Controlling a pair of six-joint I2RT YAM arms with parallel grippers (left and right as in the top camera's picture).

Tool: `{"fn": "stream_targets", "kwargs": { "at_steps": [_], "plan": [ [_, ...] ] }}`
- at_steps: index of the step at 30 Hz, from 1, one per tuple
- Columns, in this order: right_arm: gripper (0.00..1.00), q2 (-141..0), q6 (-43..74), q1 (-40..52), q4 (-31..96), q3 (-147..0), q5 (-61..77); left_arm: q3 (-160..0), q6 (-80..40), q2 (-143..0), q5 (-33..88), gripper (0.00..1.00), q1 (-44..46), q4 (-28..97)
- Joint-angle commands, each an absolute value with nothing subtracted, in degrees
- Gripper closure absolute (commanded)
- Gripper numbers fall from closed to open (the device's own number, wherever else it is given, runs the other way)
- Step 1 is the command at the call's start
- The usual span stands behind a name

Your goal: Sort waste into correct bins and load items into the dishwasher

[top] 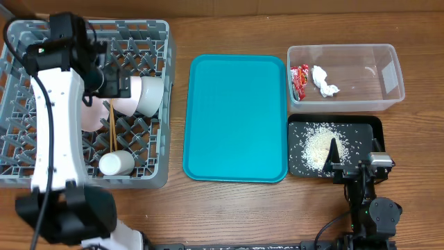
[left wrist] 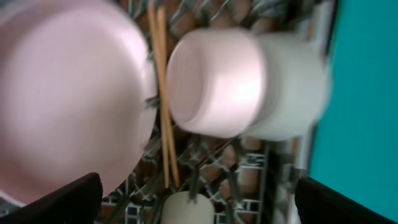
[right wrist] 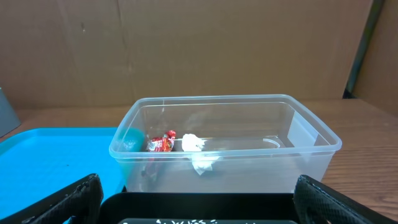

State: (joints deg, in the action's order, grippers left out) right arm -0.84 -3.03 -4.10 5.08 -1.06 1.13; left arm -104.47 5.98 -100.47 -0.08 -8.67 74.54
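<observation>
Just beyond the left gripper (left wrist: pixel 199 200) — jaws wide apart — white bowl (left wrist: pixel 249 84) beside chopsticks (left wrist: pixel 163 93).

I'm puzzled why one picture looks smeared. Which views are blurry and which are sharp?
Left wrist view: smeared, the bowl and plate soft-edged with a pinkish cast; right wrist view: crisp, the clear tub shows faint reflections; overhead view: sharp and evenly lit.

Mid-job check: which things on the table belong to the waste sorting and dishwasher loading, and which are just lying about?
Part of the job:
- dish rack, holding the plate, bowl, cup and chopsticks
- clear tub, holding the red wrapper and tissue
- black tray, holding the rice

Just lying about:
- teal tray, between the rack and the bins
</observation>
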Motion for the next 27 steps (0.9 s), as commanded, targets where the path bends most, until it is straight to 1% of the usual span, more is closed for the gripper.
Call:
{"fn": "stream_targets", "kwargs": {
  "at_steps": [1, 5, 11, 15, 20, 23, 25, 27],
  "plan": [
    [0.00, -0.2, -3.0, -4.3, 4.6, -0.4, 1.2, -108.2, 5.0, -88.6, 2.7, 0.00, -3.6, 74.8],
    [0.00, -0.2, -3.0, -4.3, 4.6, -0.4, 1.2, -108.2, 1.0, -78.7, -1.4, 0.00, -1.9, 75.6],
    [0.00, -0.2, -3.0, -4.3, 4.6, -0.4, 1.2, -108.2, -1.2, -64.5, -0.6, 0.00, -1.9, 82.7],
    [0.00, -0.2, -3.0, -4.3, 4.6, -0.4, 1.2, -108.2, -1.9, -59.5, 5.7, 0.00, -1.9, 82.7],
    [0.00, -0.2, -3.0, -4.3, 4.6, -0.4, 1.2, -108.2, -1.9, -56.0, 5.8, 0.00, -1.9, 86.4],
    [0.00, -0.2, -3.0, -4.3, 4.6, -0.4, 1.2, -108.0, -1.6, -55.7, 3.6, 0.00, -0.5, 89.4],
    [0.00, -0.2, -3.0, -4.3, 4.6, -0.4, 1.2, -107.2, -0.9, -55.8, 2.7, 0.00, 1.2, 88.2],
    [0.00, -0.2, -3.0, -4.3, 4.6, -0.4, 1.2, -101.4, 1.8, -54.6, -0.3, 0.00, 2.4, 79.5]
  ]
}}
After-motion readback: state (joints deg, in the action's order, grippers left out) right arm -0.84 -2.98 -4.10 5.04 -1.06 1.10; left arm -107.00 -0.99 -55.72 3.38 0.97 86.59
